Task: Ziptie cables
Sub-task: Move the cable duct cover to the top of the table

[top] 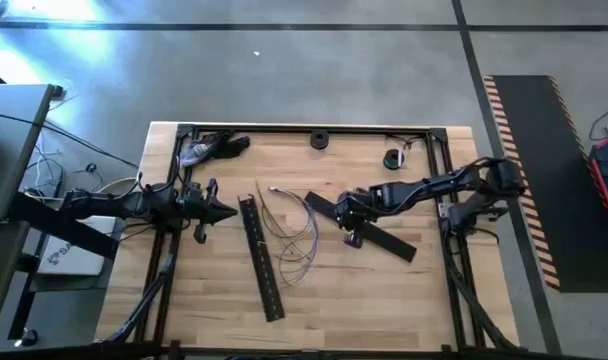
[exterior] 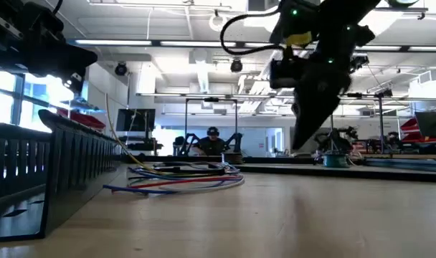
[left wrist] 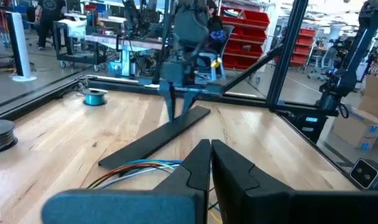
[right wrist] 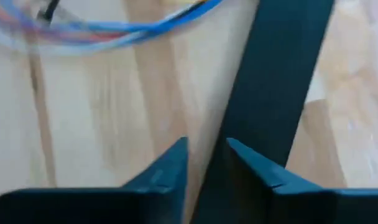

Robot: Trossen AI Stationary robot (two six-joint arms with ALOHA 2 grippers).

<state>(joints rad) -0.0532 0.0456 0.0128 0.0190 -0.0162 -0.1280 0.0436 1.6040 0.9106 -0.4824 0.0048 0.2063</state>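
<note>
The cables (top: 289,235) lie as loose curved strands on the wooden table, between two long flat black strips; they also show in the low view (exterior: 182,175). One strip (top: 261,260) runs near to far on their left, and the other (top: 374,235) lies slanted on their right. My right gripper (top: 352,232) points down over that slanted strip (right wrist: 276,93), narrowly open, with the strip's long edge below the gap (right wrist: 206,152). In the low view its tips (exterior: 300,147) hang a little above the table. My left gripper (top: 229,211) is shut and level, left of the slotted strip, pointing toward the cables (left wrist: 139,168).
A black round part (top: 319,140) and a small spool (top: 392,158) sit near the far edge, and a dark bundle (top: 212,148) lies at the far left. A black frame rail (top: 304,127) borders the table. A person sits in the room beyond (exterior: 212,140).
</note>
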